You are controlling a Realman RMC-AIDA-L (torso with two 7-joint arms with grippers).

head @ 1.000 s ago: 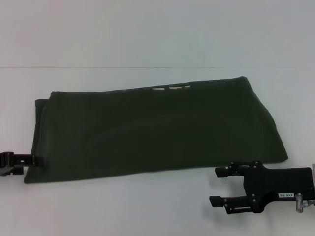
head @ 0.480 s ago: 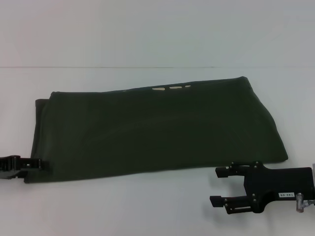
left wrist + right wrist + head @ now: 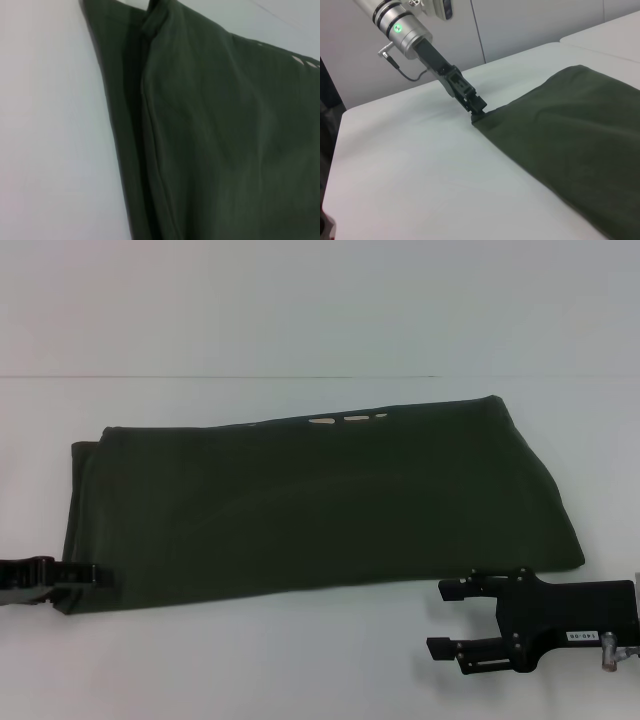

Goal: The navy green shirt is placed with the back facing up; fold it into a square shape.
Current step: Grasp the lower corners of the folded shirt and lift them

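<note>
Across the middle of the white counter [image 3: 300, 660] lay the navy green shirt [image 3: 320, 505], already folded into a long band with cream lettering peeking out along its far edge. The left gripper [image 3: 95, 577] was at the band's near left corner, its fingers seemingly pinched on the cloth edge, while the right gripper [image 3: 450, 618] hung just off the near right edge, fingers spread and empty. Judging by this, the step in hand was securing the left end, and the next move would call for carrying that end over toward the right to shorten the band into a square.

White table [image 3: 300, 660], pale wall [image 3: 300, 300] behind.
</note>
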